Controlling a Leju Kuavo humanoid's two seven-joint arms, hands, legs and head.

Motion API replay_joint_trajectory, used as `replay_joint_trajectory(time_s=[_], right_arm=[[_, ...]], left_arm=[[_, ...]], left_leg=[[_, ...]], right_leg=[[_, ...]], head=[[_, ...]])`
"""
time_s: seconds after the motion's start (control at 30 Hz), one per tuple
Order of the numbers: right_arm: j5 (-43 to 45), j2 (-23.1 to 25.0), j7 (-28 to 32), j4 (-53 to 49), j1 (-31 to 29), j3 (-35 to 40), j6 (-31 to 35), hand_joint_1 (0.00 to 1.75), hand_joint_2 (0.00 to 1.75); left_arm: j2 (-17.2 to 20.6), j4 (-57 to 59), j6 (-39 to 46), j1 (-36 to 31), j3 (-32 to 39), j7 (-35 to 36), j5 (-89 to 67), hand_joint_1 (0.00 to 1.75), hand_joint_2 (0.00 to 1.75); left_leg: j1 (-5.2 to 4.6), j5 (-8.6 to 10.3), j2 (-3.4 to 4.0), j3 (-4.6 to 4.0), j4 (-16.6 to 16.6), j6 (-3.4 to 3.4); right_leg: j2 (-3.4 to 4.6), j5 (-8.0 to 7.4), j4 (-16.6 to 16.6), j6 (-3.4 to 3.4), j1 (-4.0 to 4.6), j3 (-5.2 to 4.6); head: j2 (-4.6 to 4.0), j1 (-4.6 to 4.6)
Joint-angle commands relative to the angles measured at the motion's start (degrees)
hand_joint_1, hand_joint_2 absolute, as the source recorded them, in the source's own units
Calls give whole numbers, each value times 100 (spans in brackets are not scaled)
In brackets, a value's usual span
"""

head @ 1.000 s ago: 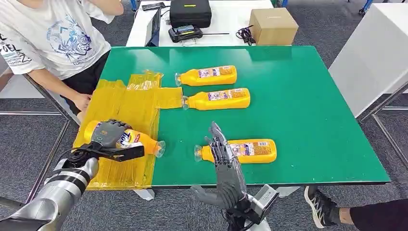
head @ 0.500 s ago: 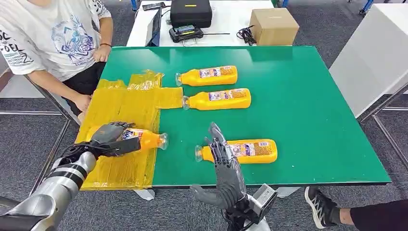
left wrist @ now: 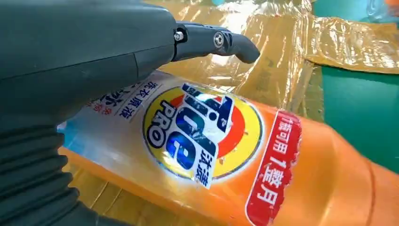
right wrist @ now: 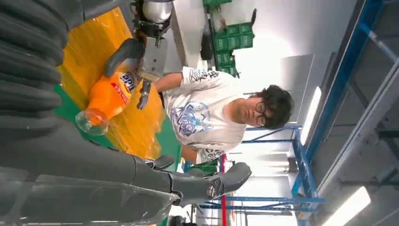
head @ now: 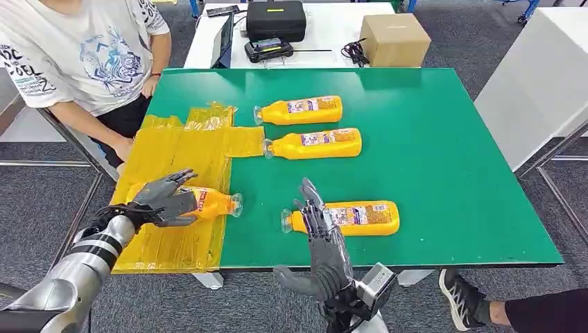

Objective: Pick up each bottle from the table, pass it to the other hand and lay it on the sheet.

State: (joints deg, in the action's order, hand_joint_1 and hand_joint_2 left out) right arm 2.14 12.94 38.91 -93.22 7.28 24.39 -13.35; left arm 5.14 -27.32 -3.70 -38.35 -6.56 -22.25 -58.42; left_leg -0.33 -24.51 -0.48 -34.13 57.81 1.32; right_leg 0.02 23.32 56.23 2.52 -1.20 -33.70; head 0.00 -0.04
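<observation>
An orange detergent bottle lies on its side on the yellow sheet, cap toward the green table. My left hand rests over its base end with the fingers spread and lifted off it; up close the bottle's label lies under the raised fingers. Three more orange bottles lie on the green top: the far one, the middle one and the near one. My right hand stands open at the table's front edge, fingers up beside the near bottle's cap end.
A person sits at the table's far left corner, one hand near the sheet's left edge. Behind is a white table with a black case and a cardboard box. Someone's shoe shows at the lower right.
My left hand has let go of the bottle on the sheet and its fingers have spread off it. The right hand has stayed in place. The person's arm has come down.
</observation>
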Motion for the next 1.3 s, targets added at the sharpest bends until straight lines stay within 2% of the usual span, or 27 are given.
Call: replay_joint_trajectory(time_s=[0.03,0.1,0.17,0.2,0.23,0.3,0.4,0.5,0.6,0.63,0.67,0.7,0.8,1.1,1.13,1.17,1.23,1.3], right_arm=[[20,-29,-3,573,-275,-81,-3,0,175],[12,-35,25,579,-279,-62,5,0,175],[-3,-40,45,589,-281,-19,30,0,175],[-14,-41,51,575,-265,-2,78,0,175],[-39,-43,43,530,-225,19,156,0,175],[-23,-42,-17,521,-183,79,274,0,175],[-77,-71,-44,547,-170,161,401,0,175],[-124,-189,8,636,-262,263,539,0,175],[-134,-194,13,668,-292,273,548,0,175],[-209,-248,-24,726,-348,396,520,0,175],[-230,-262,-40,774,-368,450,494,0,175],[-306,-265,-65,790,-370,527,474,0,175],[-538,-292,-75,750,-318,598,665,0,175],[-564,-324,-82,717,-309,592,683,0,175],[-768,-381,-107,671,-305,589,851,0,175],[-1201,-498,-207,578,-284,592,1167,0,175],[-2072,-798,-674,463,-289,442,1812,0,175],[-2868,-1140,-1240,557,-406,98,2286,0,175]], left_arm=[[215,396,-923,454,237,-353,723,0,0],[170,343,-1097,496,377,-463,1108,0,0],[36,132,-887,602,498,-760,1509,0,0],[-128,-55,-521,674,685,-923,1772,0,0],[-377,-257,227,704,800,-973,1868,0,0],[-749,-618,887,740,1239,-1232,2569,0,0],[-907,-1163,1646,898,1532,-1496,2971,0,0],[-980,-1817,2979,1081,1380,-1775,2857,0,0],[-1010,-1925,3168,1098,1375,-1775,2907,0,0],[-858,-2060,4370,1157,1071,-1775,2180,0,0],[-1106,-2427,4370,1223,1690,-1775,1098,0,0],[-1276,-2714,4370,1270,1903,-1775,891,0,0],[-1401,-2989,4370,1331,1777,-1775,1327,0,0],[-1427,-2965,4370,1333,1751,-1775,1466,0,0],[-1389,-2681,4178,1263,1495,-1775,2531,0,0],[-1450,-2517,3630,1211,1576,-1775,3583,0,0],[-1630,-2418,2865,1285,1802,-1679,4577,0,0],[-1745,-2711,2346,1693,1853,-1558,5261,0,0]], left_leg=[[7,-6,42,29,-18,-10],[1,-4,26,25,-14,-6],[3,-5,29,33,-18,-8],[-1,-3,21,27,-15,-5],[5,-4,28,32,-19,-9],[5,-1,0,24,-13,-7],[6,1,-12,2,1,-3],[12,1,-4,-19,4,1],[11,-4,7,-14,2,-1],[9,-1,3,-17,1,-1],[10,-2,-2,-16,1,-2],[17,-6,2,-11,1,-6],[8,2,6,-45,5,3],[9,-1,5,-40,2,0],[14,-4,7,-33,2,-4],[11,0,-6,-37,1,-1],[13,0,-16,-33,0,-2],[5,1,-4,-32,-4,4]], right_leg=[[38,-8,-20,-12,8,19],[23,-3,-12,-8,2,16],[26,-4,-18,-10,4,24],[20,-2,-13,-7,-1,19],[24,-6,-22,-12,6,25],[-4,0,-18,-9,6,24],[-15,2,-9,-6,7,1],[-9,0,-13,-9,14,-16],[-1,2,-11,-9,13,-17],[-5,1,-10,-8,11,-21],[-10,3,-10,-10,12,-16],[-4,4,-13,-15,19,-10],[0,-4,-6,-3,10,-48],[1,-1,-10,-7,10,-41],[2,1,-12,-12,16,-33],[-11,1,-12,-9,13,-33],[-20,3,-15,-10,15,-26],[-8,-1,-17,-4,7,-32]], head=[[0,-2],[0,-2],[0,0],[0,-2],[0,-2],[0,-2],[0,2],[0,2],[0,0],[0,-2],[0,0],[0,0],[0,-4],[0,-2],[0,-2],[0,-2],[0,-2],[0,-4]])
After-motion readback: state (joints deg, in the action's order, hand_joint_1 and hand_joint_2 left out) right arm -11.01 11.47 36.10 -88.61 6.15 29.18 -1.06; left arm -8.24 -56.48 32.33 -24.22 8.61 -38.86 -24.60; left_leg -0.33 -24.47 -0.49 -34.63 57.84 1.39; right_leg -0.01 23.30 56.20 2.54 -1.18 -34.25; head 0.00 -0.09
